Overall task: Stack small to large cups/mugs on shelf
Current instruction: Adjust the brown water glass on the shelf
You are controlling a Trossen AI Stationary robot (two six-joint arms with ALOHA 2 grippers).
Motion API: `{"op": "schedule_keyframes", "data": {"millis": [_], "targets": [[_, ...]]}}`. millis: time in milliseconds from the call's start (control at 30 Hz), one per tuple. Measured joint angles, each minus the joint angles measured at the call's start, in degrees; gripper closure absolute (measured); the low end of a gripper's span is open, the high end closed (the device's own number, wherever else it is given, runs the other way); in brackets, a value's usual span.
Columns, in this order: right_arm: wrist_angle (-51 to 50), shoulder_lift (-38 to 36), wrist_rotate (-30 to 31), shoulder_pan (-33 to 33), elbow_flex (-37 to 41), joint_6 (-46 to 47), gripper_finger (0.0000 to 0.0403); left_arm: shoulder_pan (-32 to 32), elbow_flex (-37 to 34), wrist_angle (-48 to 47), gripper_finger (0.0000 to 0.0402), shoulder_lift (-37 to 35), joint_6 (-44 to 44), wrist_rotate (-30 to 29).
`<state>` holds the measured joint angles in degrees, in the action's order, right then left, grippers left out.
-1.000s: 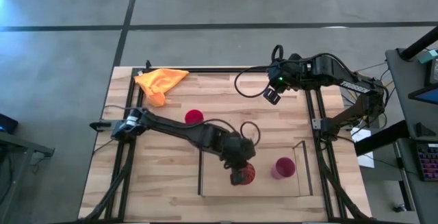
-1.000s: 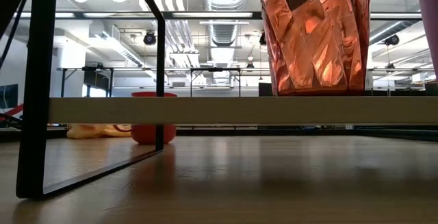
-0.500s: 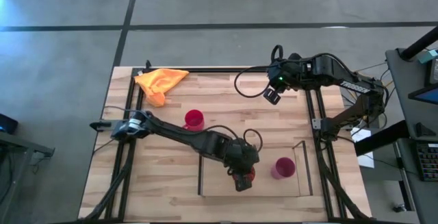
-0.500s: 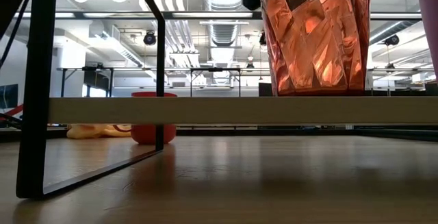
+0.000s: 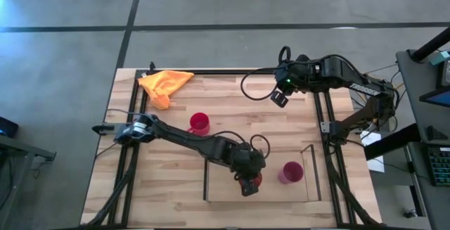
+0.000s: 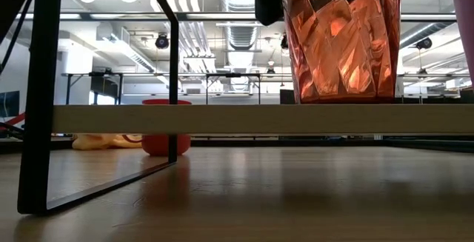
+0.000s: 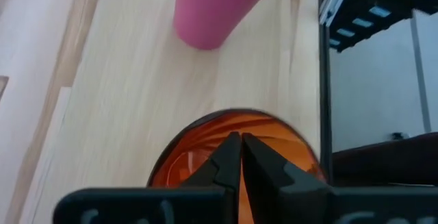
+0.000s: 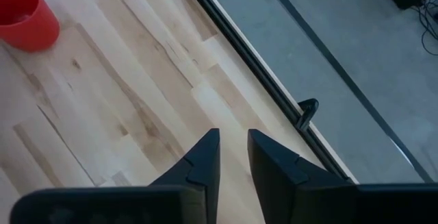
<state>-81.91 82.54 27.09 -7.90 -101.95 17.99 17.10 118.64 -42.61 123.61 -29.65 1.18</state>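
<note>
The orange cup with dark lines (image 6: 341,42) stands upright on the shelf board (image 6: 222,120). My left gripper (image 5: 246,182) hangs over it, fingers shut and pointing down into its mouth (image 7: 198,159). The magenta-pink tumbler (image 5: 290,172) stands on the shelf to the cup's right, also seen in the left wrist view (image 7: 212,8). The red mug (image 5: 200,123) sits on the tabletop beyond the shelf's far left corner. My right gripper (image 5: 280,98) waits open above the table's far right part, touching nothing. My left gripper's shut fingers (image 7: 229,157) come from above, pointing down into the orange cup's open mouth. I cannot tell whether they touch its inner wall or bottom. The cup stands upright on the shelf board.
A yellow-orange cloth (image 5: 165,86) lies at the table's far left corner. Thin dark open frames stand at the shelf's short ends. The black table frame (image 8: 274,80) runs along the far edge. Bare wood lies between the red mug and the right arm.
My left gripper has moved down over the orange cup and slightly toward the table's near edge, so it now covers more of the cup from above. The cup has stayed in place on the shelf.
</note>
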Motion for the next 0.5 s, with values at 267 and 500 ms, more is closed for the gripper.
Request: {"op": "schedule_keyframes", "data": {"millis": [267,500], "targets": [[0.0,0.0,0.0,0.0,0.0,0.0,0.0329,0.0,-0.3,0.2,0.0402,0.2,0.0,0.0],[0.4,0.0,0.0,0.0,0.0,0.0,0.0334,-0.4,-0.9,1.3,0.0402,0.3,0.3,0.0]]}}
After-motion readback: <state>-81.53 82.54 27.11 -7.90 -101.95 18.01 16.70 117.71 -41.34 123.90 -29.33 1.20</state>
